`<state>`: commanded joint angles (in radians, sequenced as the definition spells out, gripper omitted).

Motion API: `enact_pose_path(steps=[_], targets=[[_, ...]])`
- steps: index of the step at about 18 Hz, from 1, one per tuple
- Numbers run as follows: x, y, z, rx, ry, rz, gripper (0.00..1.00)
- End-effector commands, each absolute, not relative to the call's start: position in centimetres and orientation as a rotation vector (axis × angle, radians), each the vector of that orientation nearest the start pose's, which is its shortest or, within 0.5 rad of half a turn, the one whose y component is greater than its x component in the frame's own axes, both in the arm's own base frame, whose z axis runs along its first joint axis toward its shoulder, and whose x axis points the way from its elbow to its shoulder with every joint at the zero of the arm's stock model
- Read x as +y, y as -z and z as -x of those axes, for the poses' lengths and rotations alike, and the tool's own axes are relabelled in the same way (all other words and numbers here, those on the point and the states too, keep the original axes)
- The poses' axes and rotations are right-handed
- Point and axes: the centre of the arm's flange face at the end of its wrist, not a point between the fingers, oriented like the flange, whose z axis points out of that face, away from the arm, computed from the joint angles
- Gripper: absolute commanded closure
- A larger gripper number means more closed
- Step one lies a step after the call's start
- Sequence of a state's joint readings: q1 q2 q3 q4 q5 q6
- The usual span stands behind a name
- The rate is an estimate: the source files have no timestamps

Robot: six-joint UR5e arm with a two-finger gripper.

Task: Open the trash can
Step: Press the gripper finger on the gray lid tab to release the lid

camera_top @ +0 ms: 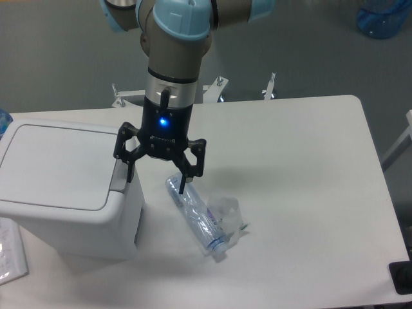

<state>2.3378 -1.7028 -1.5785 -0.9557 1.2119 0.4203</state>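
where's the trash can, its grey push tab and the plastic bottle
trash can (58, 164), fixed camera view, middle of the flat white lid
grey push tab (118, 181), fixed camera view, tab at the lid's right edge
plastic bottle (196, 217), fixed camera view, middle of the clear body lying on the table

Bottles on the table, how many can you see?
1. The clear plastic bottle lies on its side on the table, just right of the trash can, below the open end effector. None seem hidden.

White boxy trash can (64, 193), flat lid shut (grey tab at right edge), table's left side
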Motion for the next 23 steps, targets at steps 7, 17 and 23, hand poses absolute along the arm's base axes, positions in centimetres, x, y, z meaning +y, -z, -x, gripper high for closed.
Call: enact_pose_path(steps=[7, 17, 23], targets=[[53.0, -48.7, 27.4, -0.378, 0.061, 2.534, 0.00], [53.4, -47.9, 27.4, -0.375, 0.069, 2.546, 0.00], [53.4, -47.9, 27.4, -0.375, 0.069, 2.546, 0.00]])
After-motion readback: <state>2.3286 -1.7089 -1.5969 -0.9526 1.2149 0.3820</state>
